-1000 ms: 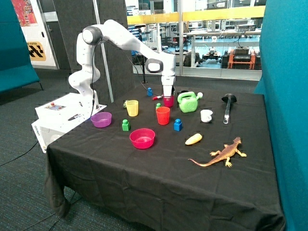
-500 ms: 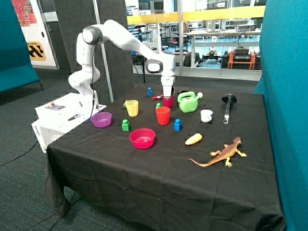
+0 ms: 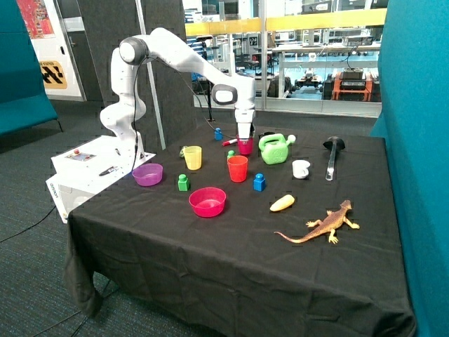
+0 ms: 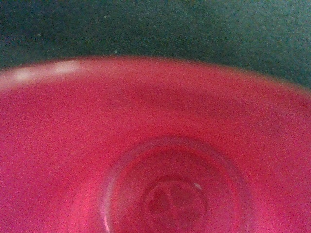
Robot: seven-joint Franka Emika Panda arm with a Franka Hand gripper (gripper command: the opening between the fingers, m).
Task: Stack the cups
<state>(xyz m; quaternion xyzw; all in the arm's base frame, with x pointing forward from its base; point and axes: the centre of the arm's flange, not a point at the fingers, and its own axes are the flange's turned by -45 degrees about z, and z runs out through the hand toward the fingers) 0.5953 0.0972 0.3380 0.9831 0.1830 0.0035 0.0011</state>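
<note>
My gripper (image 3: 244, 139) is shut on the rim of the magenta-pink cup (image 3: 245, 147) and holds it upright just above the black cloth, beside the green watering can. In the wrist view the cup's inside (image 4: 160, 165) fills the picture, and my fingers do not show there. The red-orange cup (image 3: 238, 168) stands upright a little nearer the table's front. The yellow cup (image 3: 192, 157) stands upright toward the robot's base.
A green watering can (image 3: 275, 149) stands close by the held cup. On the black table (image 3: 210, 253) there are also a white mug (image 3: 301, 169), blue blocks (image 3: 259, 182), a green block (image 3: 183, 183), a pink bowl (image 3: 208, 201), a purple bowl (image 3: 147, 174), a toy lizard (image 3: 324, 225) and a black ladle (image 3: 332, 154).
My gripper has risen slightly and the magenta-pink cup has come up with it. The other things have not moved.
</note>
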